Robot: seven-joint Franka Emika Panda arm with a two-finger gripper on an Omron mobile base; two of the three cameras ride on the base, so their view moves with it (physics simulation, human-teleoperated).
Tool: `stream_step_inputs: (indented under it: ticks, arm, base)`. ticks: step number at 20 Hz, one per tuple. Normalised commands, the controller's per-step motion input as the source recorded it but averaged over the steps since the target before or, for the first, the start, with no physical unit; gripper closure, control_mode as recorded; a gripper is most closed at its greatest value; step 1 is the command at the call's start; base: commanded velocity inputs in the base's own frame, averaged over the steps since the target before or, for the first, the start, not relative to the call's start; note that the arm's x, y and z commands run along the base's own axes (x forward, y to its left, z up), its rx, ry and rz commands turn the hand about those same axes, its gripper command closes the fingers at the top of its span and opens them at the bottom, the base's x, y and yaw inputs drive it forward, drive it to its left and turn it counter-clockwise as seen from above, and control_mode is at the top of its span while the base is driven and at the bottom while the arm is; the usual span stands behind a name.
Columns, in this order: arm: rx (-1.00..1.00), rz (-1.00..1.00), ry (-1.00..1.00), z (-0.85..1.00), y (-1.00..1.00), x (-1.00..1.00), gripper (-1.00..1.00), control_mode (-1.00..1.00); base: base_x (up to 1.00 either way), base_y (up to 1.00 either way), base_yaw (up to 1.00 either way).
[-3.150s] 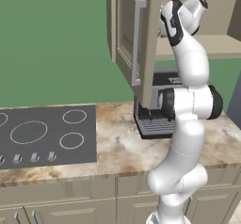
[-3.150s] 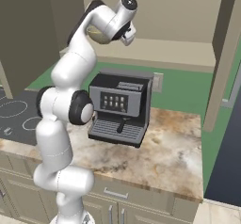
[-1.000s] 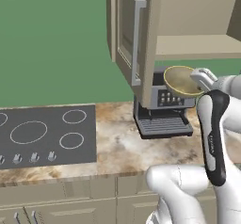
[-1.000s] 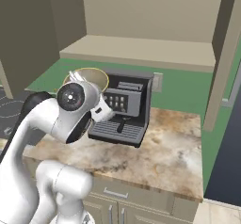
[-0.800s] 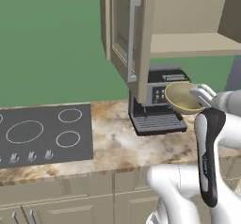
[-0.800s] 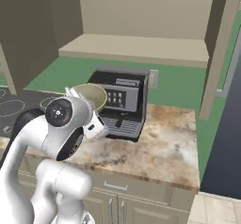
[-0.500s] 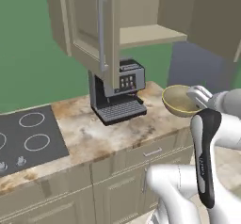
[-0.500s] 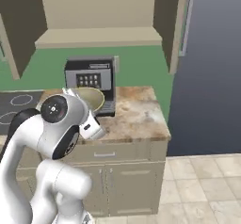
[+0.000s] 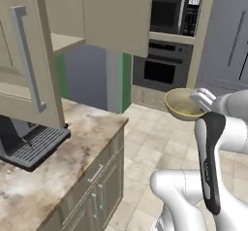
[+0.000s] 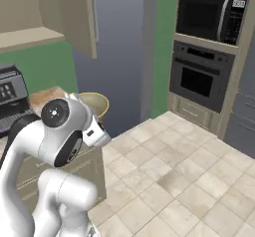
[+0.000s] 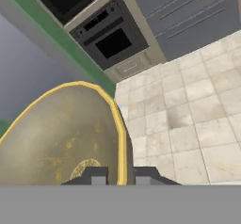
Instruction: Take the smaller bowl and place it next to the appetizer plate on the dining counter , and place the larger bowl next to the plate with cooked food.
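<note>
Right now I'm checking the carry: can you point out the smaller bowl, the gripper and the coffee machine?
smaller bowl (image 9: 183, 105): left base view, inner wall.
gripper (image 11: 121, 177): hand view, midway between the fingertips, at the bowl's rim.
coffee machine (image 9: 33, 145): left base view, drip grate.

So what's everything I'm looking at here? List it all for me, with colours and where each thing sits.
smaller bowl: one, tan, held at its rim in the gripper, above the floor
coffee machine: one, dark grey, on the marbled counter
counter: one, beige-brown marbled top, left
upper cabinet door: one, beige, open, above the machine
microwave: one, black, in the far wall
oven: one, black, under the microwave
floor: beige tiles
arm: one, white with dark joints
gripper: one, dark fingertips either side of the bowl rim
</note>
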Motion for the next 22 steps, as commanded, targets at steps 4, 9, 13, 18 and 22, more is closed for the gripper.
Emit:
stream_step_inputs:
  ticks: [4, 9, 13, 18, 22]
  arm:
    - [0.00, 0.00, 0.00, 0.00, 0.00, 0.00, 1.00, 1.00]
    - [0.00, 0.00, 0.00, 0.00, 0.00, 0.00, 1.00, 1.00]
    - [0.00, 0.00, 0.00, 0.00, 0.00, 0.00, 1.00, 1.00]
    - [0.00, 0.00, 0.00, 0.00, 0.00, 0.00, 1.00, 1.00]
    - [0.00, 0.00, 0.00, 0.00, 0.00, 0.00, 1.00, 1.00]
  base:
    - [0.00, -0.13, -1.00]
    - [0.17, -0.65, -0.91]
    - [1.00, -0.79, -0.47]
    - [1.00, -0.43, -0.31]
    - [1.00, 0.07, -0.45]
